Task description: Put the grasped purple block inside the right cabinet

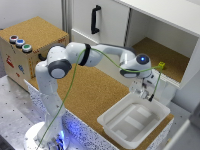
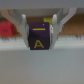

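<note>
1. purple block (image 2: 39, 38): cube, dark purple faces, yellow "A" on the near face, yellow stripe on top
2. gripper (image 2: 39, 30) clamped on purple block, pale fingers (image 2: 24, 31) flank both sides
3. gripper (image 1: 142, 91) sits above white plastic bin (image 1: 155, 106), rectangular, smooth walls, on cork table (image 1: 95, 95)
4. right cabinet (image 1: 165, 30): white panels, cork-brown floor, small yellow-green block (image 1: 162, 65) inside
5. block inside the cabinet, near its front edge

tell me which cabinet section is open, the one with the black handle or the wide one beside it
The wide right cabinet, toward the exterior view's right: its cork-brown floor is exposed. The section with the black handle is shut behind a white door.
</note>
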